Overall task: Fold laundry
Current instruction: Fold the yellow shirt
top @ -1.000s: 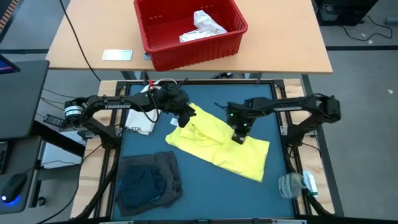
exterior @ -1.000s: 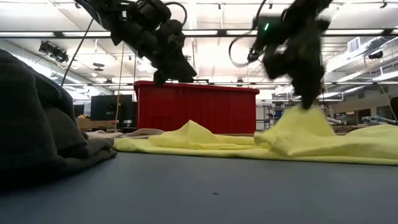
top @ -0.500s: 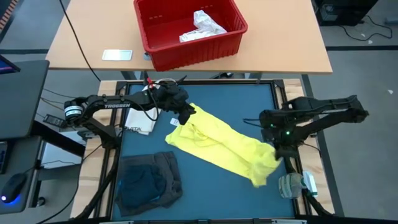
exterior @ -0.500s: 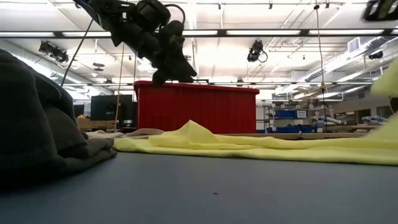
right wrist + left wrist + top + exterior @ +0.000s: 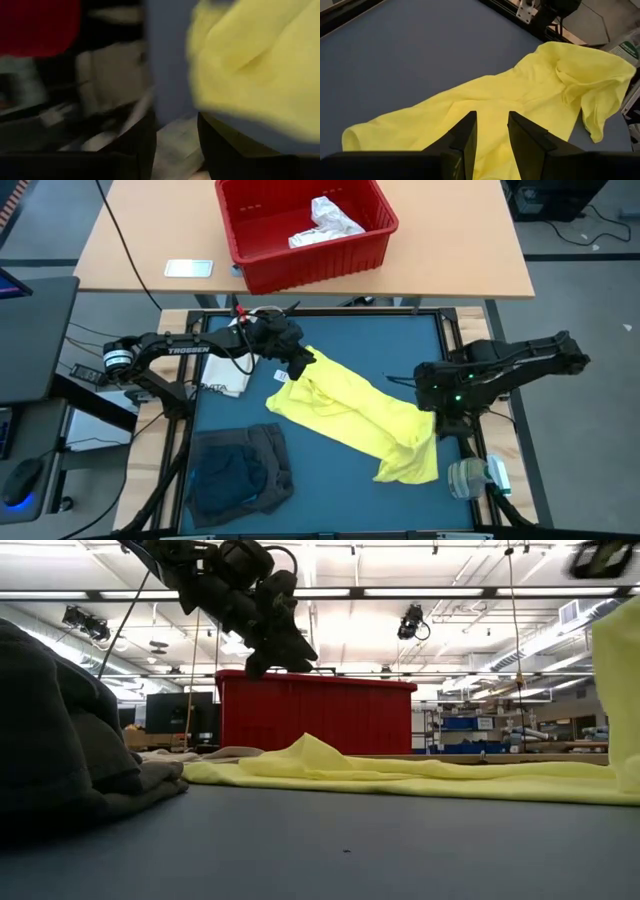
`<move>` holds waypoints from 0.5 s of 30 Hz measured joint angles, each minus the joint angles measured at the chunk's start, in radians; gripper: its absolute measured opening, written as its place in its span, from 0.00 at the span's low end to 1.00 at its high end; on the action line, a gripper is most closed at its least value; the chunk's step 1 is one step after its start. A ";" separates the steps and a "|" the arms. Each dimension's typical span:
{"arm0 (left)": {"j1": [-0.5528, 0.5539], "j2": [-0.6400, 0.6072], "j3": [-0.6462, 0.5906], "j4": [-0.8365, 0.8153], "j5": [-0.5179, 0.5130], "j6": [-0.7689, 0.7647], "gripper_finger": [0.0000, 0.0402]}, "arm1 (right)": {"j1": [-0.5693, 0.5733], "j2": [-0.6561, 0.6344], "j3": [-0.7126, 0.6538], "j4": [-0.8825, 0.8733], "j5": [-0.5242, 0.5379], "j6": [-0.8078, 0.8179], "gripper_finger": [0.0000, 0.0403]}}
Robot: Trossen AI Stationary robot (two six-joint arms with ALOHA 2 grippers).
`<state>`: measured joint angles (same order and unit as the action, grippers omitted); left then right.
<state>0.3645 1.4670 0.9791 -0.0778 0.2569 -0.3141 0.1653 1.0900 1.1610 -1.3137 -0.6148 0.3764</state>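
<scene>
A light wooden table [image 5: 130, 235] stands on grey floor [image 5: 570, 290] beyond the blue work surface [image 5: 400, 340]. Long ceiling strip lights [image 5: 440, 592] brighten the room; blue shelving [image 5: 465, 723] stands far back.

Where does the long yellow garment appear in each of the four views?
High view: yellow garment diagonal across the mat's middle.
Low view: low band before the red bin.
Left wrist view: ahead of the fingers.
Right wrist view: blurred, close.
Shared landmark: red bin.

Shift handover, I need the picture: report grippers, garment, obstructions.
Left gripper open, poised over long yellow cloth garment. Right gripper open at garment's right end, nothing held. Folded dark grey garment front-left, apart; clear plastic item beside garment's right end.
</scene>
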 joint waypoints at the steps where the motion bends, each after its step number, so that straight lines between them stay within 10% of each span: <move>1: 0.000 0.000 0.000 -0.001 0.000 -0.003 0.29 | -0.010 0.009 0.000 0.034 0.082 -0.018 0.38; 5: 0.011 0.000 0.000 -0.045 0.004 -0.061 0.29 | -0.107 0.091 -0.046 0.274 0.331 0.014 0.37; 15: 0.016 0.026 -0.002 -0.369 0.056 0.220 0.29 | -0.272 0.481 -0.153 0.957 0.367 0.140 0.37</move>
<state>0.3807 1.4933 0.9775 -0.4467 0.3128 -0.0944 -0.1070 1.5715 1.0080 -0.3572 -0.2480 0.5166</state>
